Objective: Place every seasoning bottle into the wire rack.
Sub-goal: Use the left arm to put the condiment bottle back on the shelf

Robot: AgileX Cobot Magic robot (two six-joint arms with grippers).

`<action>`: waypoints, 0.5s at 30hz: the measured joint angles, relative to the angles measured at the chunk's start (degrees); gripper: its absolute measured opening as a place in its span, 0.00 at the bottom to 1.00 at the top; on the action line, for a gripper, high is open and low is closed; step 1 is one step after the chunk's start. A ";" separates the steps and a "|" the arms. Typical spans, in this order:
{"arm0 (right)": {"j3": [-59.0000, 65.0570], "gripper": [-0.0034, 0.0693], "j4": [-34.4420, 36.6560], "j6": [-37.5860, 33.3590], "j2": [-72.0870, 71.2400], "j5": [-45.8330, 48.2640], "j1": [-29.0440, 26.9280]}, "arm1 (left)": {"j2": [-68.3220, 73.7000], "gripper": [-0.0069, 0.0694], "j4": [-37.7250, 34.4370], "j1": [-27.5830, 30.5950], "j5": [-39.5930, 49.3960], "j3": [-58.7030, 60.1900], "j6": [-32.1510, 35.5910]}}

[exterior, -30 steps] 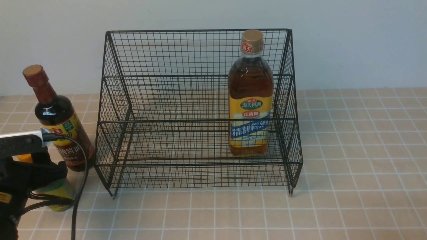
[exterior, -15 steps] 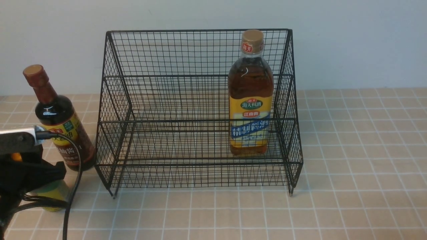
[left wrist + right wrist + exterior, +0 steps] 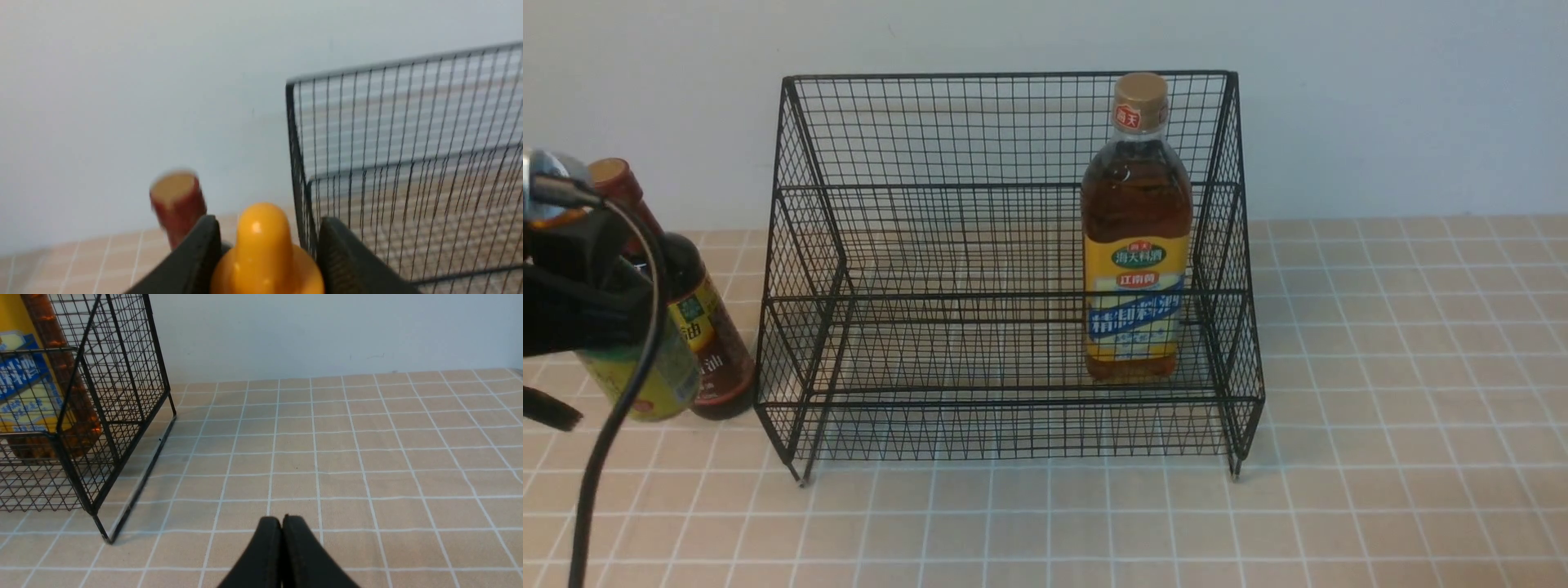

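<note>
The black wire rack (image 3: 1013, 188) stands mid-table. In its lower tier, at the right end, a tall amber bottle (image 3: 1135, 269) with a tan cap stands upright. Left of the rack, a dark long-necked bottle (image 3: 709, 347) with a reddish-brown cap (image 3: 177, 202) stands on the table. My left gripper (image 3: 580, 306) is shut on the small bottle (image 3: 641, 380) just below its yellow nozzle cap (image 3: 263, 245) and holds it above the table, in front of the dark bottle. My right gripper (image 3: 282, 520) is shut and empty, low over the table right of the rack.
A pale wall runs close behind the rack. The left arm's black cable (image 3: 613, 425) hangs down in front of the held bottle. The rack's left side wall (image 3: 300, 196) is well to the right of the left gripper's finger. Tiled tabletop (image 3: 367, 457) spreads right of the rack.
The left gripper closed onto the small bottle and rose, carrying it up from the table's front-left to the height of the dark bottle. The right arm stayed still.
</note>
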 joint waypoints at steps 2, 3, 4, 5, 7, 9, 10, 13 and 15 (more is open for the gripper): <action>0.00 0.03 0.00 0.00 0.00 0.00 0.00 | -0.36 0.45 -0.43 0.00 1.16 -1.93 -0.38; 0.00 0.03 0.00 0.00 0.00 0.00 0.00 | -0.36 0.45 -0.66 0.00 1.52 -2.44 -0.67; 0.00 0.03 0.00 0.00 0.00 0.00 0.00 | -0.23 0.45 -1.02 0.00 2.12 -2.98 -1.49; 0.00 0.03 0.00 0.00 0.00 0.00 0.00 | -0.11 0.45 -1.20 0.00 2.47 -3.14 -1.74; 0.00 0.03 0.00 0.00 0.00 0.00 0.00 | 0.43 0.45 -1.34 0.00 3.20 -3.27 -3.09; 0.00 0.03 0.00 0.00 0.00 0.00 0.00 | 0.98 0.45 -1.34 -0.05 4.01 -3.27 -4.04; 0.00 0.03 0.00 0.00 0.00 0.00 0.00 | 1.63 0.45 -1.34 -0.40 4.34 -3.27 -4.77; 0.00 0.03 0.00 0.00 0.00 0.00 0.00 | 2.91 0.44 -1.27 -3.70 4.12 -3.27 -5.28; 0.00 0.03 0.00 0.00 0.00 0.00 0.00 | 3.93 0.44 -1.27 -6.79 3.42 -3.27 -5.34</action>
